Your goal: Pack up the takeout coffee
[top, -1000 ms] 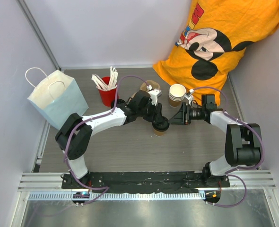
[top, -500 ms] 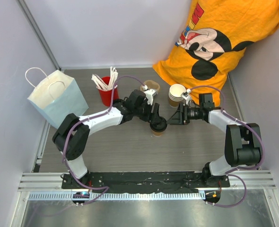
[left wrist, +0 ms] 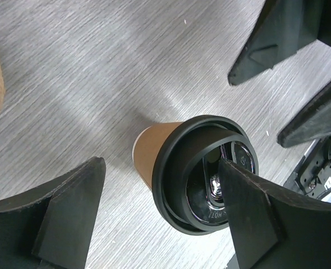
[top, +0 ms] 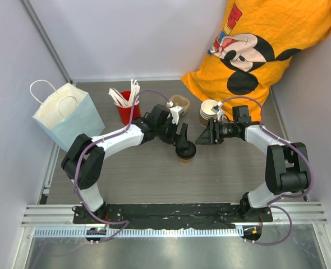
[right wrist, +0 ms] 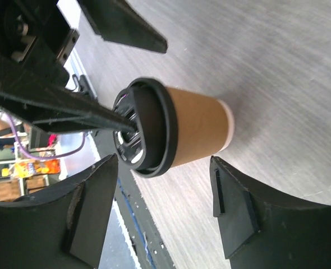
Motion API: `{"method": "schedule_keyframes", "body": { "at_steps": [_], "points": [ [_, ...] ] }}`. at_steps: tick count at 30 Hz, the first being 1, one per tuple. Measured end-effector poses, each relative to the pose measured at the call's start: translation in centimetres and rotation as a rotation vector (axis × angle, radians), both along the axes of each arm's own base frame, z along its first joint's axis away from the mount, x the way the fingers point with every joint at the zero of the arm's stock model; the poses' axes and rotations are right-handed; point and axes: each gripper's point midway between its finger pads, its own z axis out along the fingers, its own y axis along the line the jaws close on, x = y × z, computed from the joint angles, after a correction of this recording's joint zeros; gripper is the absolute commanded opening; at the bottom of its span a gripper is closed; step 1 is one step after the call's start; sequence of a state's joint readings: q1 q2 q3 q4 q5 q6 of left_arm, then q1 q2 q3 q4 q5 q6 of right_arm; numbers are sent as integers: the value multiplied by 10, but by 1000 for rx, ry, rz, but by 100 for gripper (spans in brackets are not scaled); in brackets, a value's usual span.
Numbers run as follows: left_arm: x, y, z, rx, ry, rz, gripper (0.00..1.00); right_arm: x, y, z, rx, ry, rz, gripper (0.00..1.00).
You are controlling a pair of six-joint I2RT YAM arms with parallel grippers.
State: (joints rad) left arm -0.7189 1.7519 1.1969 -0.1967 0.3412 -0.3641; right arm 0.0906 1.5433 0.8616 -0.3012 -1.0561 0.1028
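Takeout coffee (top: 185,151) stands upright between the left gripper's (left wrist: 161,179) 2 spread fingers, apparently untouched. The right gripper (right wrist: 162,165), also spread, waits just right.

Left arm (top: 118,139) and right arm (top: 259,135) inward, wrists face to face — both jaws wide apart

Item count: one of each.
One lidded coffee (top: 185,151), red cup (top: 126,115), blue paper bag (top: 70,119), cup stack (top: 208,109), brown tray (top: 180,101), orange shirt (top: 266,56) far right.

A pale blue bag (top: 67,115) stands at ten o'clock, a red cup (top: 127,114) at eleven, an orange shirt (top: 266,50) at one.
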Motion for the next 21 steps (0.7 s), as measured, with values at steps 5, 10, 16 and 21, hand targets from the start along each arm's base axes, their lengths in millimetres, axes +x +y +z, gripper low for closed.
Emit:
{"method": "schedule_keyframes", "body": {
  "at_steps": [5, 10, 16, 21],
  "points": [
    [-1, 5, 0, 0, 30, -4, 90, 3, 3, -4, -33, -2, 0, 73],
    [1, 9, 3, -2, 52, 1, 94, 0, 6, -9, -57, 7, 6, 74],
    [8, 9, 18, -38, 49, 1, 96, -2, 7, -11, -67, 9, 15, 74],
    [11, 17, 33, -56, 32, 10, 96, -6, 9, -12, -79, 15, 27, 74]
  ]
}}
